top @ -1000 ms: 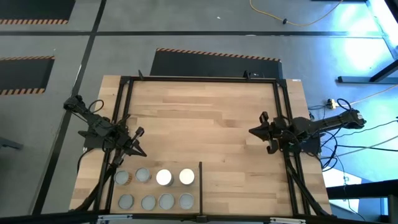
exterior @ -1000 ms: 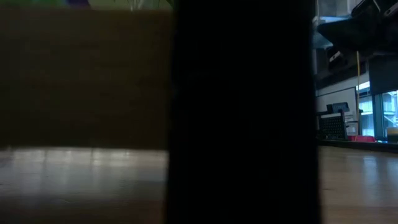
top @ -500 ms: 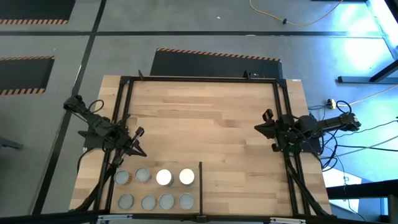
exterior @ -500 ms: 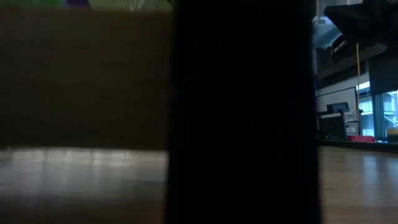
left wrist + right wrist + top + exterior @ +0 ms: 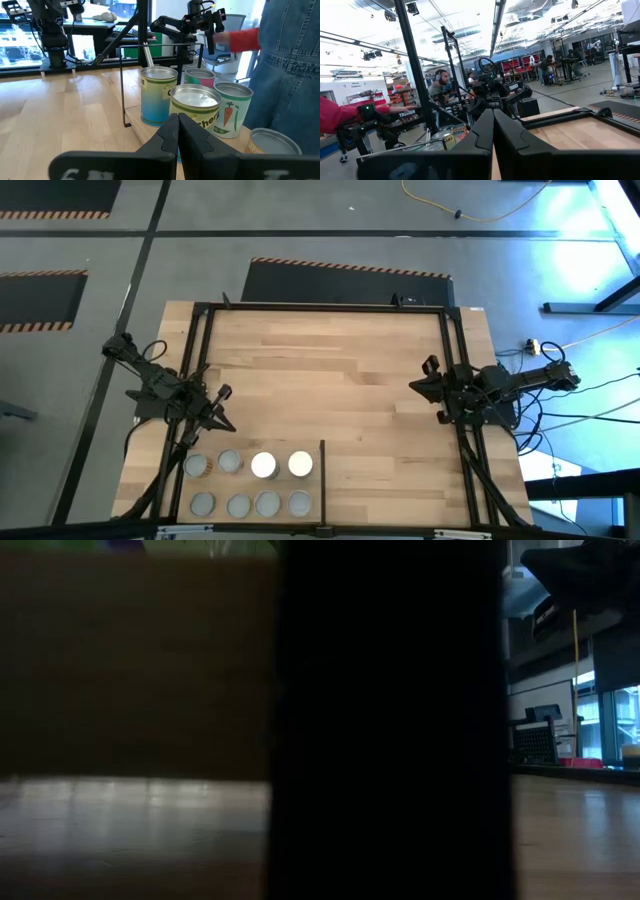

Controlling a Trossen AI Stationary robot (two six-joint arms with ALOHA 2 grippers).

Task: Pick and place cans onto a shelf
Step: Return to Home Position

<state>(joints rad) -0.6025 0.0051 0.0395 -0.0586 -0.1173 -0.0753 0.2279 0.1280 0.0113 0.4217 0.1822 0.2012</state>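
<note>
Eight cans (image 5: 267,503) stand upright in two rows of four in the corner of the shelf (image 5: 340,380) by my left arm, left of the thin black divider bar (image 5: 322,478). One row has two dull grey tops and two bright white tops. The other row is all dull grey.

From my left wrist I see one label running from blue to yellow (image 5: 157,97), a pink and green one (image 5: 199,79) and a green one with a carrot picture (image 5: 232,112). The nearest can (image 5: 195,107) has a yellow label with dark script too cut off to read.

My left hand (image 5: 178,117) hangs just beside the cans, fingers pressed together, holding nothing. My right hand (image 5: 493,112) is at the shelf's right edge, well apart from them, pinched together and empty too.

White lettering (image 5: 411,114) on a dark arm reads TROSSEN. A person in denim (image 5: 285,65) stands beyond the cans.
</note>
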